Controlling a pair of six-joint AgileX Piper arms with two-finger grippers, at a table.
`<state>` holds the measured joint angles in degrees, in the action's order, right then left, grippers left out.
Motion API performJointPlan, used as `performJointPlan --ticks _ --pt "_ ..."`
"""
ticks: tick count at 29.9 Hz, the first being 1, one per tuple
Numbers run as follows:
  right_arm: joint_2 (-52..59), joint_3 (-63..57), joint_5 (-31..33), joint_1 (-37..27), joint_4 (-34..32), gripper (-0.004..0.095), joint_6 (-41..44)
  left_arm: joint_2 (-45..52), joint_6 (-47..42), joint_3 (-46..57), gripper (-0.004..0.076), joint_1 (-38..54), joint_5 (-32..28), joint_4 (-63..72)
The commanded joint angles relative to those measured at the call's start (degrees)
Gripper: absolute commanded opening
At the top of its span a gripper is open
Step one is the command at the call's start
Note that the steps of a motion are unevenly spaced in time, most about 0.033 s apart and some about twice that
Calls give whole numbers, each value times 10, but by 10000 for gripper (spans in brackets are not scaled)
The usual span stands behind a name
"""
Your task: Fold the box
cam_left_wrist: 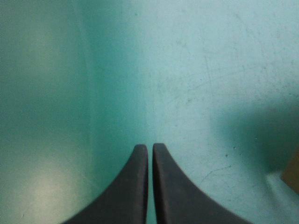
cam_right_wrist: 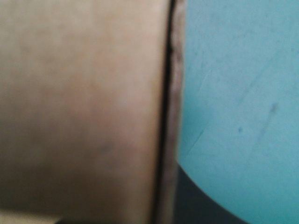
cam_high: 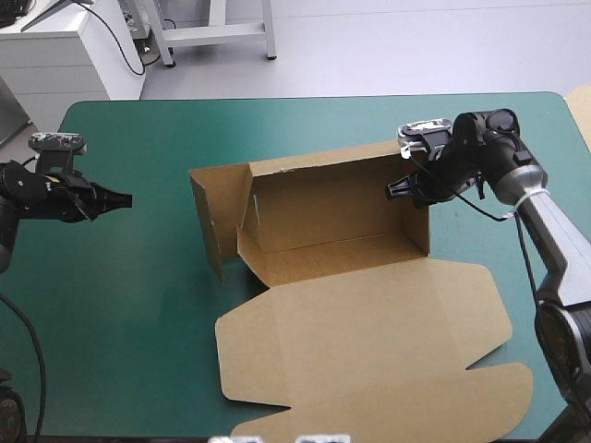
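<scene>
High view: bright, even overhead light, no glare on the teal-green cover [cam_high: 138, 305], which darkens toward the near left corner. The raised walls of the box [cam_high: 342, 208] throw soft shadows beside its left wall and on its floor under the far wall. Left wrist view: pale sheen on the cover ahead of the left gripper [cam_left_wrist: 150, 148], with a dim patch off to one side. Right wrist view: box wall evenly lit, thin dark shadow line along its edge.

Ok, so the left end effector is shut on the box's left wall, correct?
No. The left end effector is shut, but on nothing: the high view shows it apart from the box, over the teal-green cover to the left of that wall.
</scene>
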<state>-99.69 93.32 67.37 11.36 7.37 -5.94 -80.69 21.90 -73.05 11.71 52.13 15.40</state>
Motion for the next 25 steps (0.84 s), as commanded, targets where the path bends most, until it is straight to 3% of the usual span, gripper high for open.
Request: performJointPlan --ticks 1,7,12,25 --pt "42 40 40 -2 -1 -14 45 20 8 15 10 3 -50 31" --pt "92 -25 40 3 -8 -12 72 20 19 26 8 3 -62 36" --pt "70 -38 40 3 -22 -12 76 21 21 26 8 3 -59 36" --pt "-59 95 36 3 -16 -13 73 21 24 26 7 3 -44 39"
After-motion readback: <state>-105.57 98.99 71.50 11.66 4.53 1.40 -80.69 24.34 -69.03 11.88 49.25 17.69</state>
